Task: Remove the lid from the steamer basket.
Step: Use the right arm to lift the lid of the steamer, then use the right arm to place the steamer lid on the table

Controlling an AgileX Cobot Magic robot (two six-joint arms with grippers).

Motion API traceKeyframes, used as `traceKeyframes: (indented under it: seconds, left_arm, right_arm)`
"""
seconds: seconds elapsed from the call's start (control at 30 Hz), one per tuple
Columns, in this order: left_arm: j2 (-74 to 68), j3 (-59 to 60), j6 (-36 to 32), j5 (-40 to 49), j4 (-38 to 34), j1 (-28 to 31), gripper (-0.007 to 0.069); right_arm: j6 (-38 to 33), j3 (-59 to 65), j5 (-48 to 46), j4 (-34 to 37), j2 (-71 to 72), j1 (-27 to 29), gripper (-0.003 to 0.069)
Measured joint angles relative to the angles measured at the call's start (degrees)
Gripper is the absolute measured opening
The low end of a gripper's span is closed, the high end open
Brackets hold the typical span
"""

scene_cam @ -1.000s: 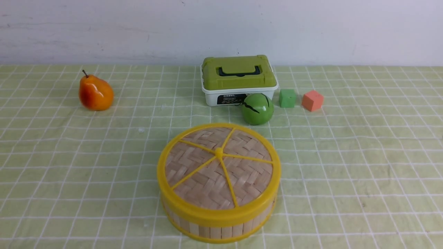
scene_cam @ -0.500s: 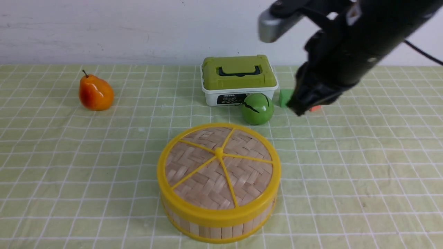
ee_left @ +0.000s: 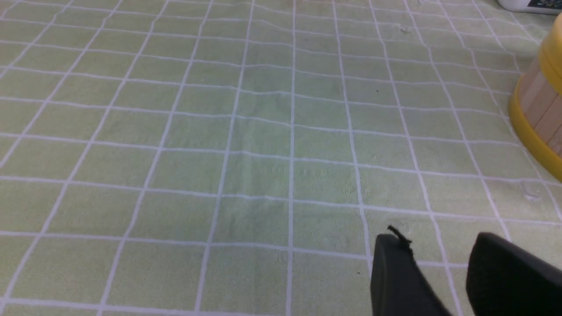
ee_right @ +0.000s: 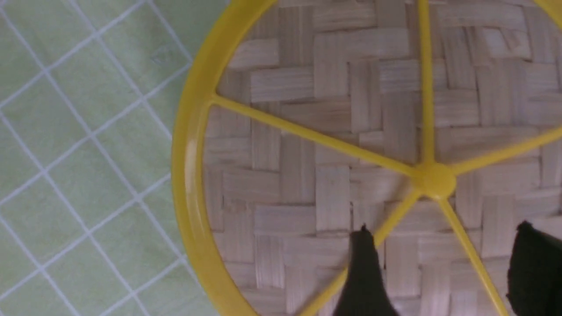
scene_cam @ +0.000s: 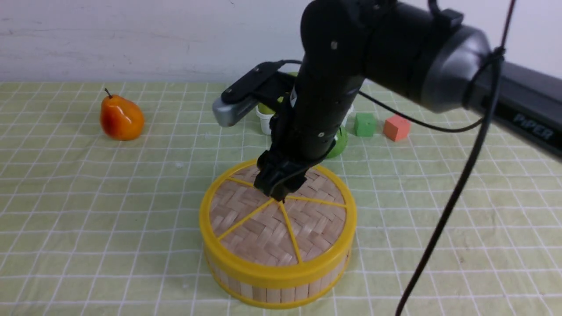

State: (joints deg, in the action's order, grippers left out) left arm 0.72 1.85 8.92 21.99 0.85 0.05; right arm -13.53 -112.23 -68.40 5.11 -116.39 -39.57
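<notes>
The lid (scene_cam: 263,228), woven tan bamboo with a yellow rim and spokes, sits closed on the steamer basket (scene_cam: 272,295) at the front middle of the table. My right gripper (scene_cam: 279,193) hangs just above the lid's centre knob, which the front view hides. In the right wrist view the gripper (ee_right: 443,228) is open and empty, its fingers standing over the lid (ee_right: 307,153) beside the knob (ee_right: 434,179). My left gripper (ee_left: 439,239) is open and empty low over the cloth, left of the basket (ee_left: 538,118). It is out of the front view.
A pear (scene_cam: 121,118) lies at the back left. Behind the right arm are a white box with a green top (scene_cam: 264,117), a green ball (scene_cam: 340,142), a green cube (scene_cam: 365,124) and an orange cube (scene_cam: 396,127). A black cable (scene_cam: 443,219) hangs at the right.
My right arm came in from the upper right and moved left and down to just above the lid's centre. The lid and basket have not moved.
</notes>
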Motion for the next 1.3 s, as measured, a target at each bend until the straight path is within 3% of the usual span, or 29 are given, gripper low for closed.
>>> traceKeyframes:
  seconds: [0.23,0.6,0.87,1.07,1.3]
  left_arm:
    - [0.0,0.0,0.0,0.0,0.0,0.0,0.0239]
    - [0.0,0.0,0.0,0.0,0.0,0.0,0.0239]
    - [0.0,0.0,0.0,0.0,0.0,0.0,0.0239]
    - [0.0,0.0,0.0,0.0,0.0,0.0,0.0239]
    - [0.0,0.0,0.0,0.0,0.0,0.0,0.0239]
  right_arm:
    - [1.63,-0.11,4.58,-0.6,-3.73,0.0,0.0369]
    - [2.58,-0.22,5.41,-1.21,-5.31,0.15,0.0092]
    - [2.58,-2.52,2.97,-1.62,-5.07,0.15,0.0083]
    - [2.58,-4.36,-0.63,-2.74,4.78,3.29,0.0083]
    - [4.02,9.21,-0.16,-4.03,20.25,17.54,0.0083]
